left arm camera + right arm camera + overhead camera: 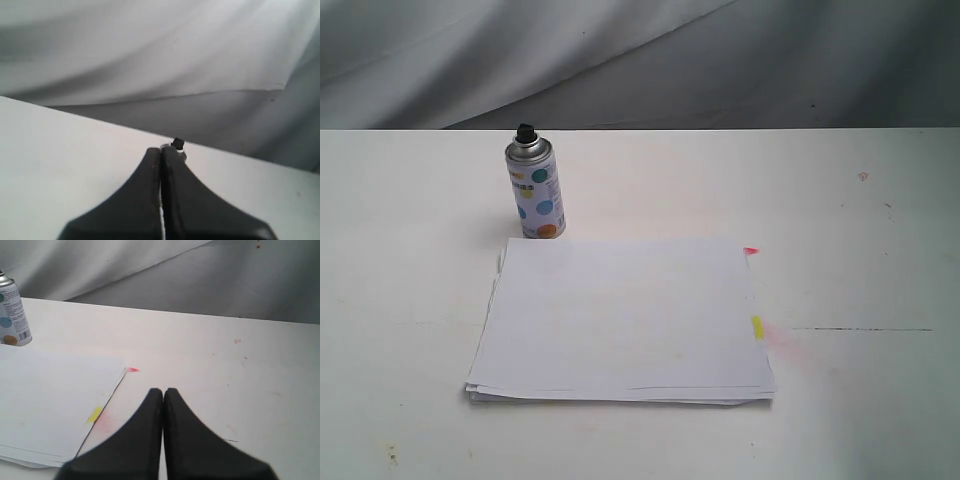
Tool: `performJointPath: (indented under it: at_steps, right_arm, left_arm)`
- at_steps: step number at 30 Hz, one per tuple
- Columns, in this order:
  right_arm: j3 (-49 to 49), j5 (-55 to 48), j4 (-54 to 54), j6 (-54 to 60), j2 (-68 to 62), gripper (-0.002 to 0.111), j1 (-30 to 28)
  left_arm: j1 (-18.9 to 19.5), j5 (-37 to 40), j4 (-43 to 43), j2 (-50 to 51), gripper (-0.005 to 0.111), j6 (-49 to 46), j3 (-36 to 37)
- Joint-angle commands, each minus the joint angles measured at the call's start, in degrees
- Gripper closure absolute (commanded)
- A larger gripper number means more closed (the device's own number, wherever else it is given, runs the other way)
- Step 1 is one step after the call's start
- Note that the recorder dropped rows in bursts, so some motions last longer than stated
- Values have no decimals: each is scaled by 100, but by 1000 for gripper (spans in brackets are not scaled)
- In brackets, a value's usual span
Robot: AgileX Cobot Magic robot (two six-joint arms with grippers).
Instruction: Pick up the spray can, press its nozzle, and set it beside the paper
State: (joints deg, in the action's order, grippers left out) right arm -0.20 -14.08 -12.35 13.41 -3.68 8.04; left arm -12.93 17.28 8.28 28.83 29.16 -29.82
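Here, in the exterior view, the spray can [536,195] stands upright on the white table [860,250], left of centre in the upper half of the frame, with its nozzle [526,131] black against the grey cloth [640,60] behind. Nothing grips it, and its base sits just beyond the far left corner of the paper [620,320], close to it; whether they touch cannot be told. The paper lies flat across the middle of the frame, a thin stack with its lower sheets slightly fanned at the near and left edges. Along its right edge are a pink tab [751,250] at the far corner and a yellow tab [757,326] about halfway down. Just right of the yellow tab a faint pink smear [790,345] marks the table, and a thin dark line [860,329] runs on towards the right side. Neither arm shows in this view. In the left wrist view the left gripper [161,150] is clenched, jaws pressed together on nothing, with the black nozzle peeking out just past its tips. In the right wrist view the right gripper [163,390] is likewise clenched and empty, hanging over bare table beside the tabbed edge of the paper.
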Motion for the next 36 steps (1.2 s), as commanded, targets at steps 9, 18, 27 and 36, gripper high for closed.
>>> performJointPath:
  at_steps: [9,18,27,36]
  right_arm:
    - [20,4,-24,-20,12,108,-6]
    - [20,4,-24,-20,12,108,-6]
    - [20,4,-24,-20,12,108,-6]
    - [20,4,-24,-20,12,108,-6]
  left_arm:
    - [-734,-1512,-3349,2982,107,-3550,-170]
    - [-1919,-4010,-3175,5089,107,-3571,114]
    - [-1933,-5211,-3175,6409,107,-3865,114]
    - [-1933,-5439,-3175,6433,107,-3876,114]
